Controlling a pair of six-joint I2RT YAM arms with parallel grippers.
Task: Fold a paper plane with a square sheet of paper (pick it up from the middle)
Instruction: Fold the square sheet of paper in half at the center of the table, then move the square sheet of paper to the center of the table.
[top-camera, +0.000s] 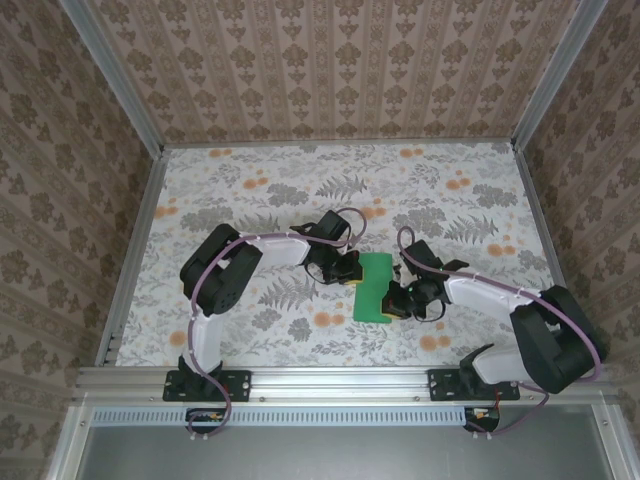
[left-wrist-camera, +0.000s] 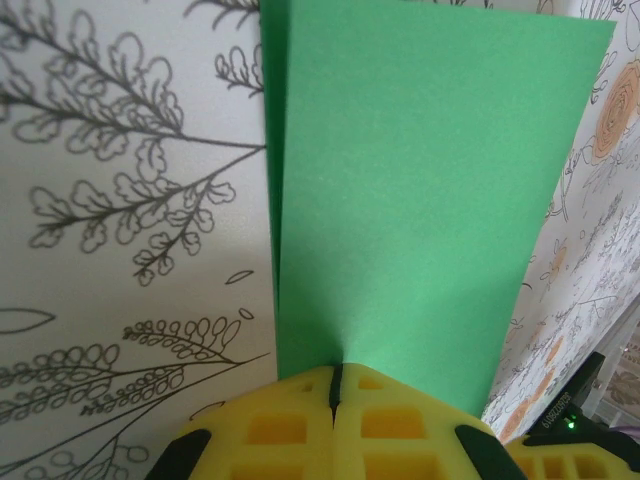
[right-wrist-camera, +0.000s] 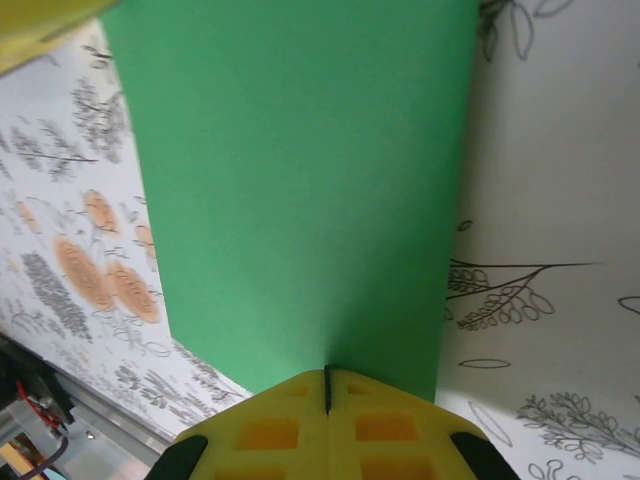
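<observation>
Top external view: we have the left hand (top-camera: 346, 269) and right hand (top-camera: 404, 300) both pinched shut on opposite edges of the green sheet of paper (top-camera: 376, 288), mid-way across the desk (top-camera: 450, 170); we judge this steadies its doubled layers for creasing.

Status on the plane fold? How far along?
Done: the paper looks folded once, a rectangle with two layers showing at one edge. In hand: left tool and right tool both shut on it from opposite sides. Left: nose and wing folds; no pointed shape yet.
</observation>
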